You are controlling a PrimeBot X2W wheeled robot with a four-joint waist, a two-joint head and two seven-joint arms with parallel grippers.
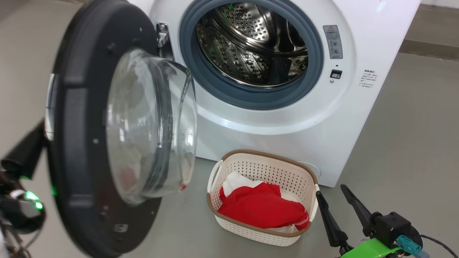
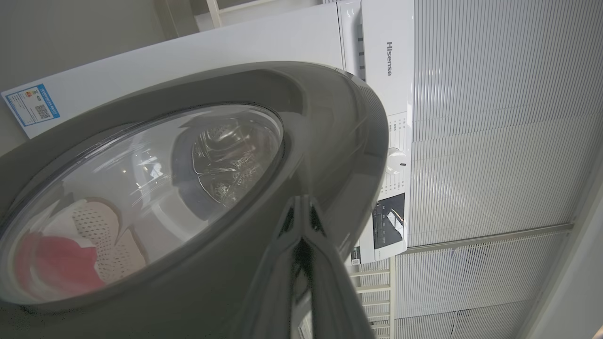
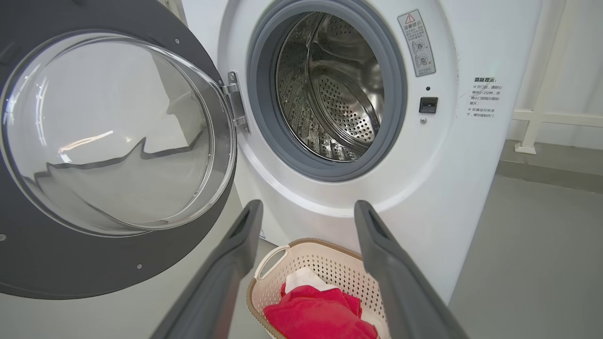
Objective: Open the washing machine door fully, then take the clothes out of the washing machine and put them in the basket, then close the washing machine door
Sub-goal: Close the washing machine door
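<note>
- Hovering low at the front right, the right gripper (image 1: 330,190) has its two long dark fingers spread wide with nothing between them. Its tips are just beside the right end of the basket (image 1: 265,154).
- Over on the left, the left gripper (image 2: 301,207) has its fingers pressed tight together and grips nothing. The tips appear to rest on the glossy outer face of the washing machine door (image 1: 82,143), where they meet their own reflection.
- The basket sits on the grey floor (image 1: 394,143), right in front of the washing machine (image 1: 287,136), close against its base and below the opening.
- The clothes (image 1: 261,208) lie inside the basket: a red heap on top, with a white piece showing at the back left and along the lower edge.
- The door hangs open on its hinge (image 1: 162,34) at the left of the opening. It is swung out toward the near side, and its clear glass bowl (image 1: 150,125) bulges toward the machine.
- Behind that, the grey rubber ring (image 1: 222,96) frames the drum (image 1: 251,46), whose perforated steel catches the light.
- To the right of the ring, the white front carries a grey warning sticker (image 1: 332,41) with a small dark latch slot (image 1: 336,73) beneath it.
- A blue label sticker (image 2: 32,104) sits on the machine's white panel beyond the door.
</note>
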